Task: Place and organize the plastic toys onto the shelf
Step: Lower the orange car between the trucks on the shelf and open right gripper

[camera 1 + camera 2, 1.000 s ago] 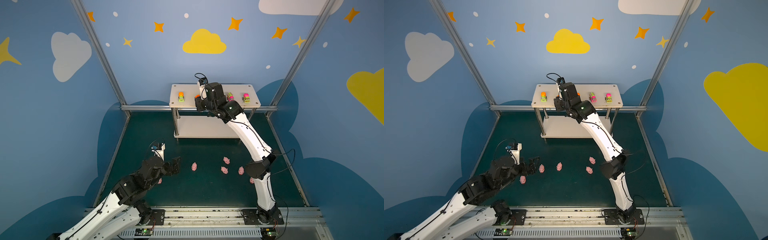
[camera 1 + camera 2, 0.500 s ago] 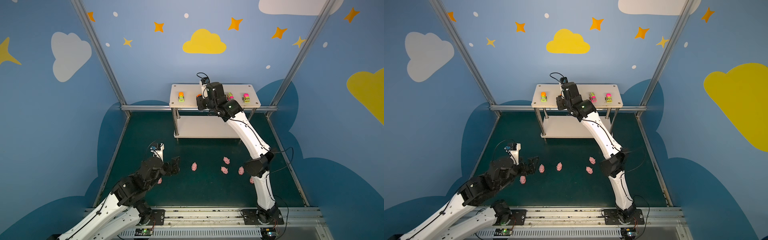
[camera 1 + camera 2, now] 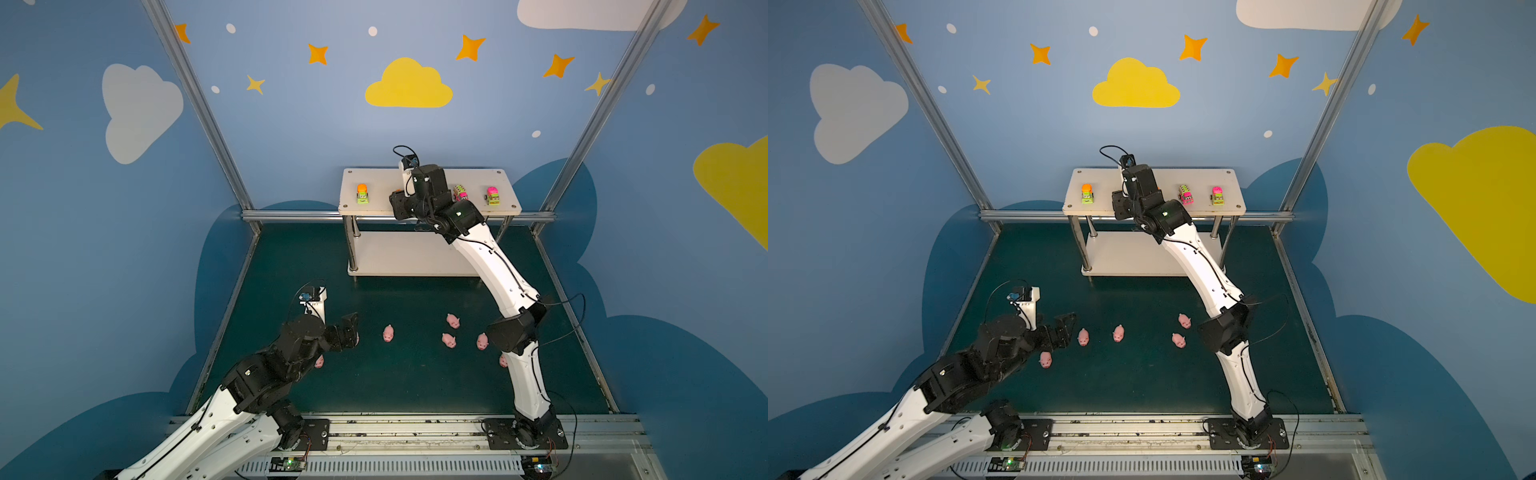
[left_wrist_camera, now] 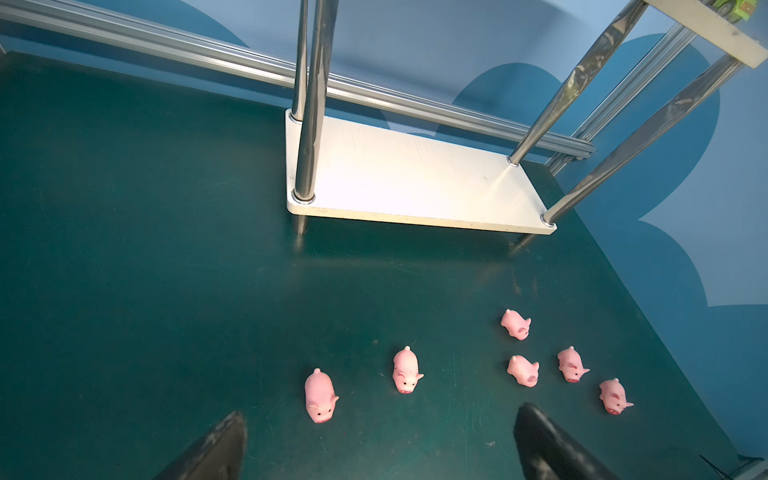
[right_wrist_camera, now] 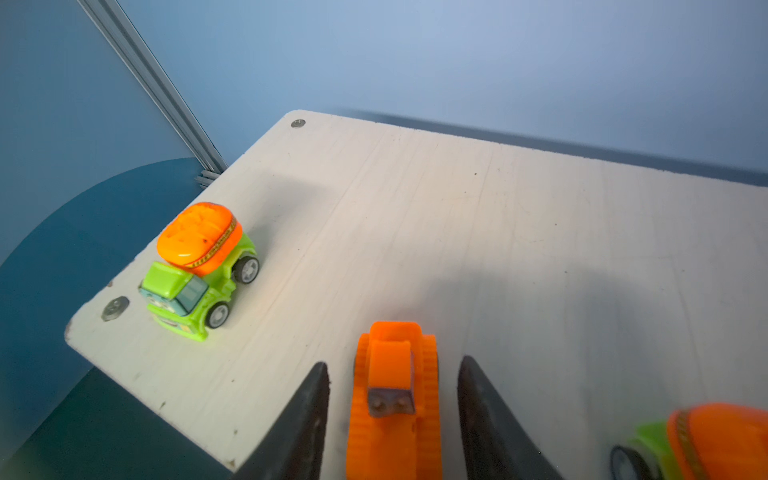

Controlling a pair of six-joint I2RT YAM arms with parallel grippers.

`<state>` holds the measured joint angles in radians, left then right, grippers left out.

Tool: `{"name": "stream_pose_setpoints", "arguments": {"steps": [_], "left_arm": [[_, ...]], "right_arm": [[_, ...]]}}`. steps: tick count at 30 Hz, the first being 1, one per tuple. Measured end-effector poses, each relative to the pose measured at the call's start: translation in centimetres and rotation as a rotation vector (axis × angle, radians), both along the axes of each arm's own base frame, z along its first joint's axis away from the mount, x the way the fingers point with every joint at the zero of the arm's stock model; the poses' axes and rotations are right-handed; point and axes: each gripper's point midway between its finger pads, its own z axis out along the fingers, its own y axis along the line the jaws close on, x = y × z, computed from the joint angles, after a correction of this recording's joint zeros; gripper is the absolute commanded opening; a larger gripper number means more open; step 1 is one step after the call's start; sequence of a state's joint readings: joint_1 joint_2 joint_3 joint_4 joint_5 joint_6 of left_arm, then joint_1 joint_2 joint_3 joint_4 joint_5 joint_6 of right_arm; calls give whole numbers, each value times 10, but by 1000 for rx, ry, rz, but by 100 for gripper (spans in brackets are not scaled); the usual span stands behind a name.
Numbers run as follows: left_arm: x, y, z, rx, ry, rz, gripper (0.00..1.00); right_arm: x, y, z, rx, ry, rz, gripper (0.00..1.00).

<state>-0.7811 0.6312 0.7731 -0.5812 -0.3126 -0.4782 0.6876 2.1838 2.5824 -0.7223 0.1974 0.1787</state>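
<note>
The right arm [image 3: 490, 257] is just letting go of the orange tracked truck [image 5: 392, 399]. The truck stands on the top board [image 3: 476, 178] of the white shelf [image 4: 415, 178], in the upper middle of both top views. The right fingers [image 5: 305, 424] are spread a little on each side of it, with a thin gap both ways, so they pinch nothing. A lime mixer truck [image 5: 199, 270] stands near the board's corner, and a blurry orange and lime car [image 5: 706, 440] peeks in at the lower right of the right wrist view. In a top view a pink and lime car [image 3: 1185, 194] and a hot pink car [image 3: 1217, 195] stand to the right of the arm. So I think the cars are all up and the pink pigs [image 4: 523, 370] are left. Six of them show on the dark green surface [image 3: 415, 395], and a seventh pig [image 3: 1045, 359] lies beside the left arm [image 3: 955, 374]. The left fingers [image 4: 216, 453] are spread wide, hold nothing, and hang just short of the nearest pig [image 4: 319, 395]. Next, the right fingers should lift straight up and back so they do not bump the truck or its neighbors. Picking a pig will need a soft, careful pinch. Compared with a second ago, both arms and the pigs sit in almost the same spots. Only the right fingers have changed: nearly pressed together then, parted now.
</note>
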Motion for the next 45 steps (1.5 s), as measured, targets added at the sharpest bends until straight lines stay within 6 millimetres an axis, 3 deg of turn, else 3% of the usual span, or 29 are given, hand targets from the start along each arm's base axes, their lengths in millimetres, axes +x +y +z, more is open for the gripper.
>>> {"name": "stream_pose_setpoints", "arguments": {"steps": [10, 29, 35, 41, 45], "left_arm": [[-2, 5, 6, -16, -23, 11, 100], [-9, 12, 15, -58, -49, 19, 100], [-11, 14, 17, -67, -57, 20, 100], [-13, 16, 15, -65, -48, 23, 100], [-14, 17, 13, -61, -43, 23, 100]], "right_arm": [[-3, 4, 0, 16, 10, 3, 60], [-12, 15, 0, 17, 8, 14, 63], [-15, 17, 2, 10, 0, 9, 70], [-23, 17, 15, 13, -23, 19, 74], [-35, 13, 37, 27, -61, 34, 76]]}}
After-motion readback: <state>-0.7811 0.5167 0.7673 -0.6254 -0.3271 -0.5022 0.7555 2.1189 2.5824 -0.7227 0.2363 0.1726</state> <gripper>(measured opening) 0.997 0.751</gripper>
